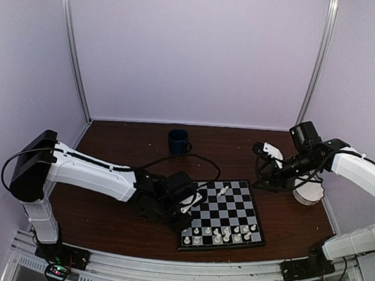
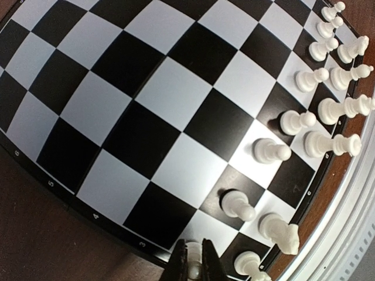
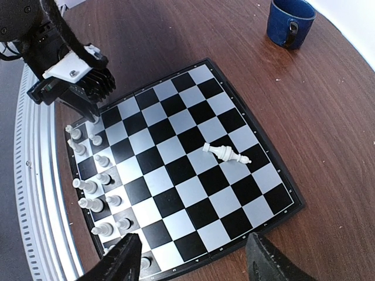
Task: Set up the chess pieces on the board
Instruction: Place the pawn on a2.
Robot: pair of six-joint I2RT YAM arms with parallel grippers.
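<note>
The board (image 1: 231, 205) lies at the table's front centre. Several white chess pieces (image 1: 223, 232) stand in two rows along its near edge; they also show in the left wrist view (image 2: 319, 114) and the right wrist view (image 3: 94, 181). One taller piece (image 1: 223, 190) lies toppled near the far side, also in the right wrist view (image 3: 225, 153). My left gripper (image 1: 193, 206) is low over the board's left near corner, shut on a white pawn (image 2: 195, 270) standing on the left edge square of the second row. My right gripper (image 3: 193, 246) is open and empty, hovering high to the right of the board (image 1: 262, 167).
A blue mug (image 1: 178, 141) stands behind the board, also in the right wrist view (image 3: 290, 20). A white bowl (image 1: 308, 192) sits right of the board under the right arm. The left arm's black cable (image 1: 193, 158) loops in the air over the board's far left corner. A metal rail (image 3: 38, 193) borders the near edge.
</note>
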